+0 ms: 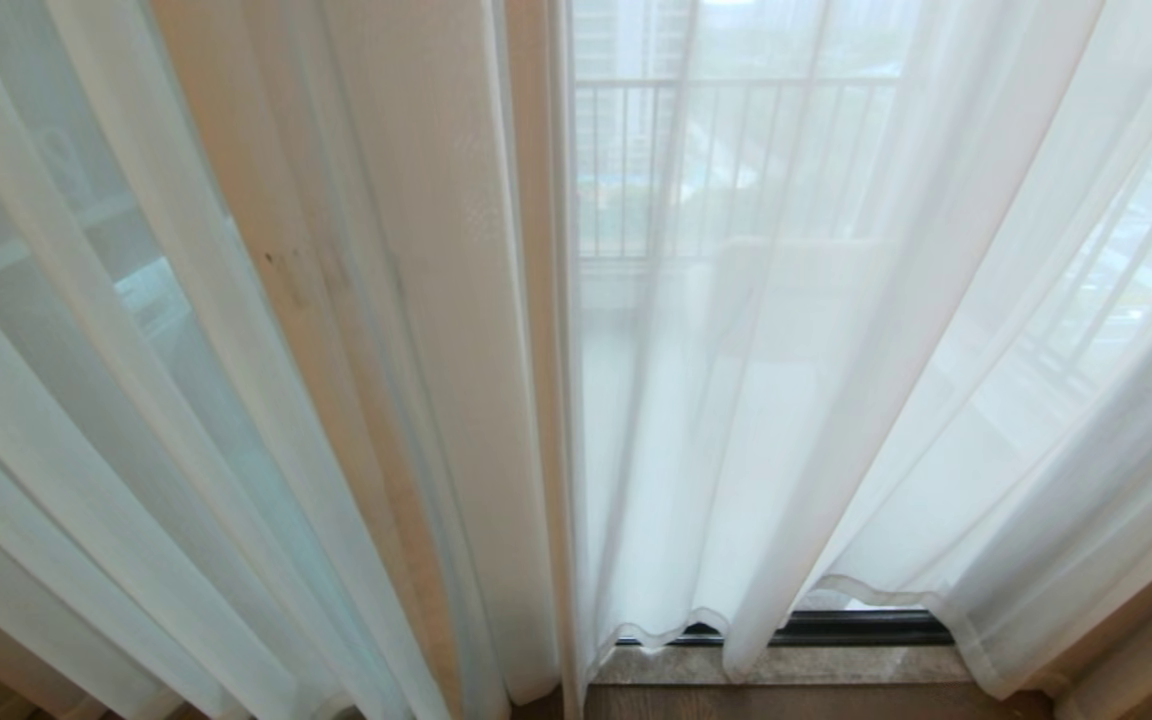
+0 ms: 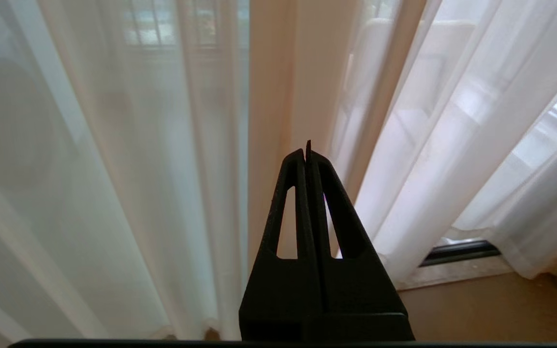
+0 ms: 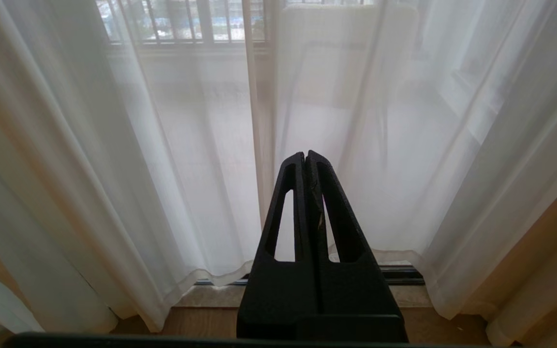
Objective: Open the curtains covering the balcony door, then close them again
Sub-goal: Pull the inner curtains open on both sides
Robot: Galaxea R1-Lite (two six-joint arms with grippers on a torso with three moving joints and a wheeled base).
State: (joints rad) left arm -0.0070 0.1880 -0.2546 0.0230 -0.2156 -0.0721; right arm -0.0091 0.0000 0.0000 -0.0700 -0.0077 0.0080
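Note:
Two sheer white curtains hang drawn together across the whole head view: a left panel [image 1: 136, 380] and a right panel [image 1: 816, 350], meeting near the middle [image 1: 566, 400]. The balcony door shows only dimly through the fabric, with its black bottom track [image 1: 836, 628] below the wavy hems. Neither arm appears in the head view. My left gripper [image 2: 306, 151] is shut and empty, pointing at the meeting edges [image 2: 269, 121], short of the cloth. My right gripper [image 3: 305, 154] is shut and empty, facing the right panel [image 3: 356, 145] a little way off.
A balcony railing [image 1: 696, 160] shows faintly through the sheer fabric. A stone sill [image 1: 786, 665] runs under the hems, with wooden floor [image 2: 491, 309] before it. A tan-brown drape [image 1: 1146, 650] hangs at the far right.

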